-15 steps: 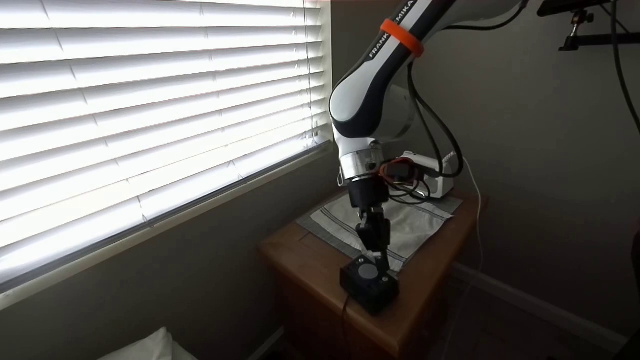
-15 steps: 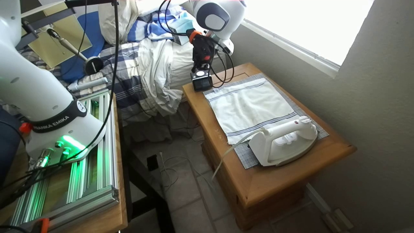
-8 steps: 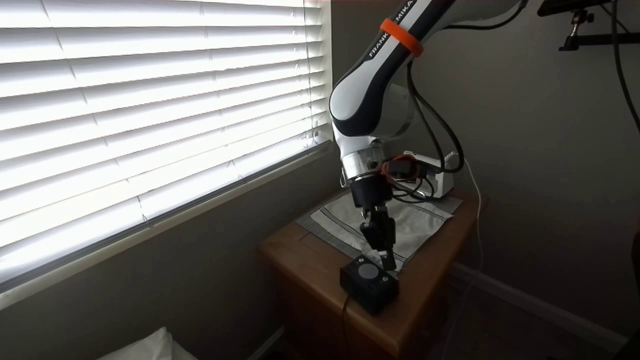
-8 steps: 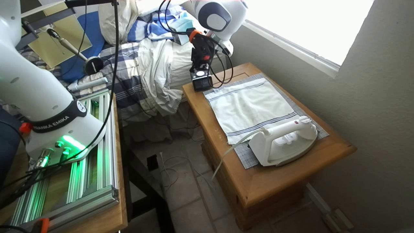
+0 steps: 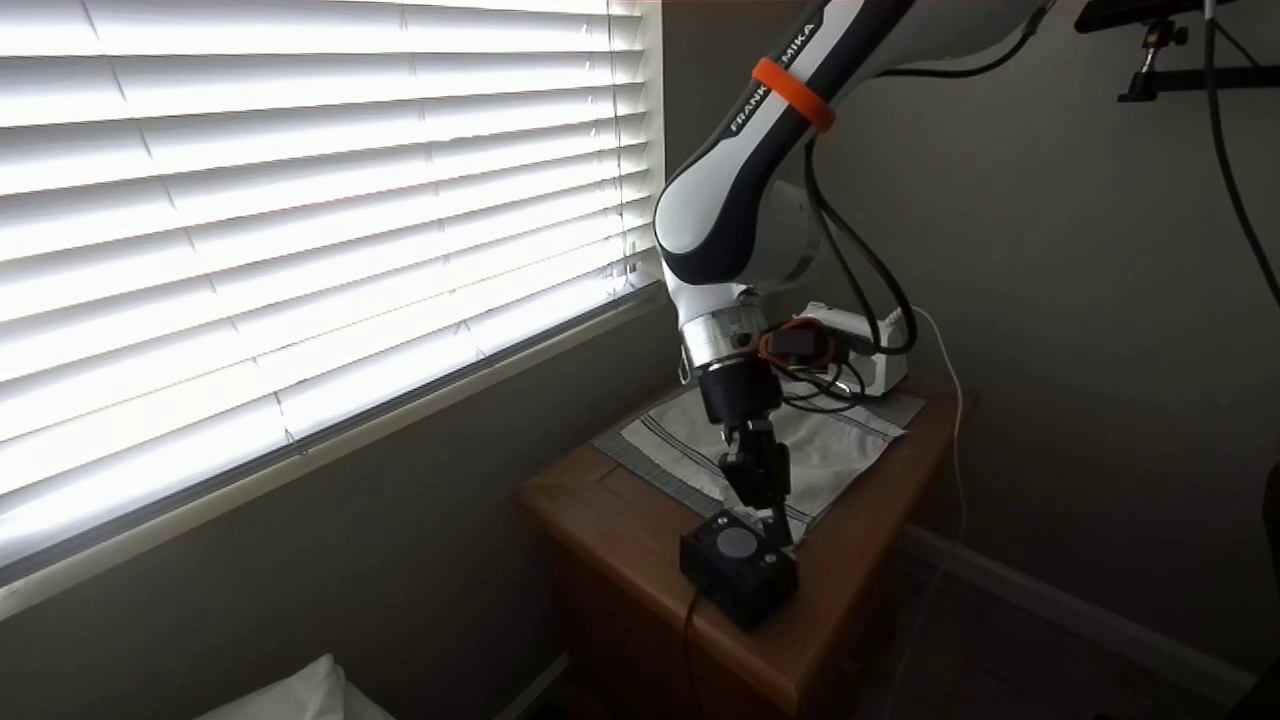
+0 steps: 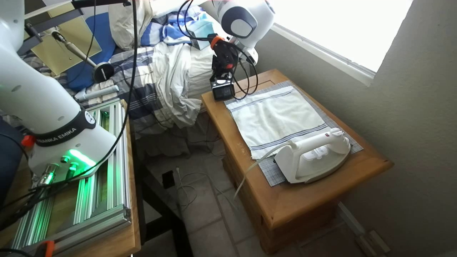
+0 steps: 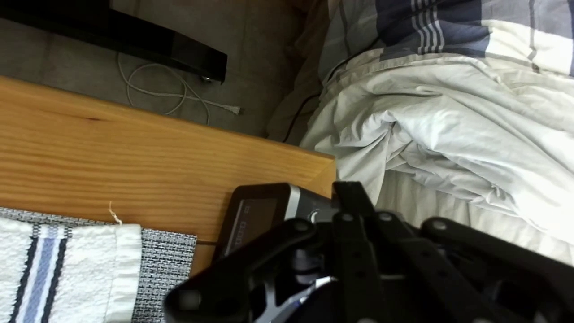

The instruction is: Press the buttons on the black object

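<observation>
At the left of your wrist view, the towel point(image 7: 80, 273) lies on its mat point(image 7: 166, 264), both on the worktop point(image 7: 148, 157). Next along, near the worktop's corner, sits the device point(image 7: 262, 213), the black object you are after, its screen point(image 7: 251, 224) turned toward the towel. Just right of that screen comes your hand point(image 7: 353, 190), its fingers point(image 7: 347, 194) together with no gap you can make out and nothing held; they hide part of the device's top. Right again, past the worktop's edge, is the bed point(image 7: 426, 107).

Across that top, in an exterior view, you see a small button point(image 5: 722, 521), then a broad grey disc point(image 5: 737, 542), then another small button, your fingertips just beside this last one. Whether they touch, you cannot tell.

You look to be on the pressing step, at that right-hand button. The next move likely calls for centring the joined tips on it and pushing straight down, lightly; a sideways shove could skid the device toward the corner.
</observation>
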